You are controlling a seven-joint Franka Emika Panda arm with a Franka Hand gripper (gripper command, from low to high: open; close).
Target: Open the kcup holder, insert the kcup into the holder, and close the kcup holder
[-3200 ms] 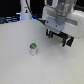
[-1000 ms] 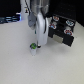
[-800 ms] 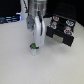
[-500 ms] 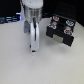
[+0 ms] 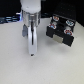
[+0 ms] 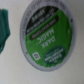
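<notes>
In the exterior view the black kcup holder (image 5: 62, 31) stands at the right, its two stacked fronts with light marks facing the camera. My gripper (image 5: 33, 51) hangs low over the white table, to the exterior view's left of the holder. It hides the kcup in that view. The wrist view shows the kcup (image 6: 47, 37) from straight above, its round green printed top filling most of the picture. One teal finger (image 6: 4, 27) shows at the picture's edge, apart from the cup's rim. The jaws stand open, with nothing gripped.
The white table (image 5: 60, 65) spreads around the gripper. Dark equipment (image 5: 7, 20) lines the back edge at the exterior view's left.
The arm has moved from near the holder toward the exterior view's left and come down over the kcup. The cup, visible before, is now covered by the gripper.
</notes>
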